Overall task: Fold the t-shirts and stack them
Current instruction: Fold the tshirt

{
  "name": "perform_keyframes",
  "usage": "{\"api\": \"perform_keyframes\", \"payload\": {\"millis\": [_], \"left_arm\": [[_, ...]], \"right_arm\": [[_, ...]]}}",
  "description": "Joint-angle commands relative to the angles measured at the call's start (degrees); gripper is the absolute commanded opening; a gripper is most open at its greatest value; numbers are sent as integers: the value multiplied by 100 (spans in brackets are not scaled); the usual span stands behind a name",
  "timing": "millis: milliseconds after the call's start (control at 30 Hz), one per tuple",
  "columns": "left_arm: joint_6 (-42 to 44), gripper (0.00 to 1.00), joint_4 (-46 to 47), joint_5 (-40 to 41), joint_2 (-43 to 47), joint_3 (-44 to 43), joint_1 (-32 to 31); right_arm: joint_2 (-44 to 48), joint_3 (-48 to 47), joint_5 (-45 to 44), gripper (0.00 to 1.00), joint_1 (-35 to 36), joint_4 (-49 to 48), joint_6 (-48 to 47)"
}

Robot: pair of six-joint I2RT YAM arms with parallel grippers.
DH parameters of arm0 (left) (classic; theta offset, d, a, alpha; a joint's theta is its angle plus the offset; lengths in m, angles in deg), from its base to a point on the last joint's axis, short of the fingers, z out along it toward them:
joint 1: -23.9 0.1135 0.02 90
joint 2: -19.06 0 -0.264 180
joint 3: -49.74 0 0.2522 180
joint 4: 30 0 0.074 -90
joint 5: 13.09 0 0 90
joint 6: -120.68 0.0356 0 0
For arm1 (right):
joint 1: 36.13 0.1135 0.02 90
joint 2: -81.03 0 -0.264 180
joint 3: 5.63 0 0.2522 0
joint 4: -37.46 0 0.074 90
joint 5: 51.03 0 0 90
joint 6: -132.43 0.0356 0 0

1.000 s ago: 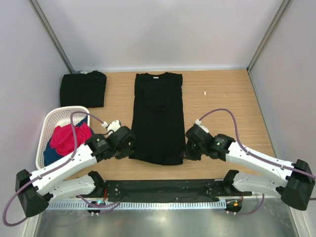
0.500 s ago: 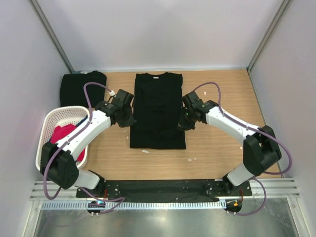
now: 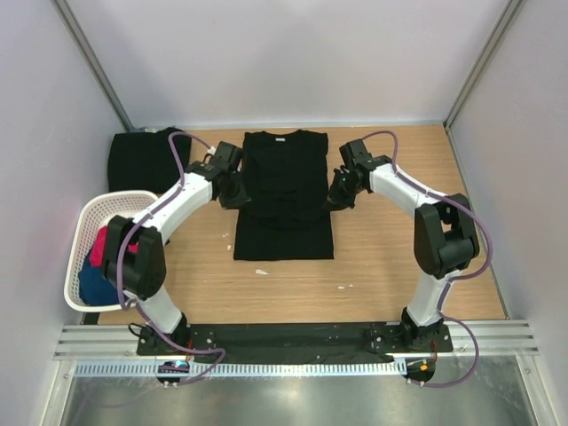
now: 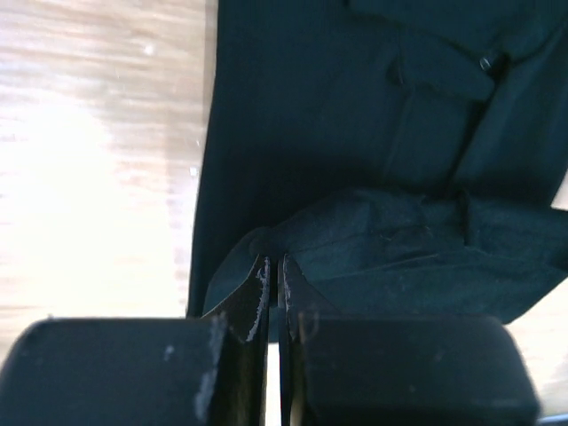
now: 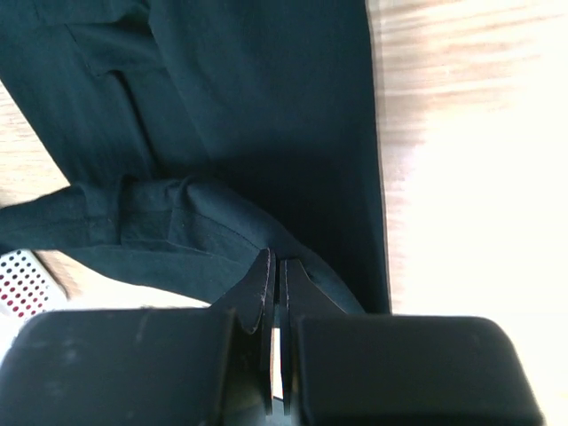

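Centrally, the long t-shirt [image 3: 284, 200] lies on the wooden table [image 3: 399, 257], collar toward 12 o'clock. Left gripper [image 3: 234, 192] sits at its 9 o'clock edge, jaws pinched tight on a raised fold of the black cloth. Right gripper [image 3: 338, 194] sits at the 3 o'clock edge, likewise clamped on a fold. Second t-shirt [image 3: 148, 160], folded, lies apart at 10 o'clock. White basket [image 3: 106, 201] at 8 o'clock holds red-pink and blue garments [image 3: 93, 280].

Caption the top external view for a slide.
Left gripper and right gripper hold the black t-shirt by its hem, mid-fold.
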Motion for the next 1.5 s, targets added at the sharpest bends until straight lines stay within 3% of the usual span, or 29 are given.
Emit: {"api": "perform_keyframes", "payload": {"millis": [0, 267, 733, 967, 1000, 1033, 1133, 1233, 1367, 1400, 1467], "left_arm": [[219, 0, 228, -92, -272, -329, 177], [342, 0, 114, -250, -625, -777, 318], [605, 0, 228, -505, -1134, -909, 485], [1036, 0, 176, -575, -1680, -1417, 573], [1115, 0, 158, -567, -1732, -1523, 573], [1176, 1, 45, -471, -1820, -1637, 564], [1326, 9, -175, -321, -2083, -2121, 617], [1379, 37, -421, -320, -2355, -2701, 661], [1414, 61, -905, -110, -2480, -3466, 696], [1388, 66, -1001, -136, -2436, -3589, 696], [1204, 73, -1204, -249, -2261, -3660, 696]], "right_arm": [[-259, -386, 469, 1, -85, -124, -207], [-752, -1151, 505, 1, -164, 210, -348], [-1252, -1363, 584, 1, -260, 140, -330], [-2000, -2355, 681, 1, -357, 605, -559], [-2027, -2443, 602, 4, -357, 710, -585], [-2044, -2609, 428, 14, -366, 772, -611], [-2053, -2716, 216, 27, -445, 764, -647], [-2097, -2821, 258, 28, -585, 641, -472], [-2071, -3322, 23, 44, -621, 895, -357], [-2001, -3349, -5, 56, -612, 895, -331], [-1624, -3131, -40, 62, -560, 720, -225]]}}
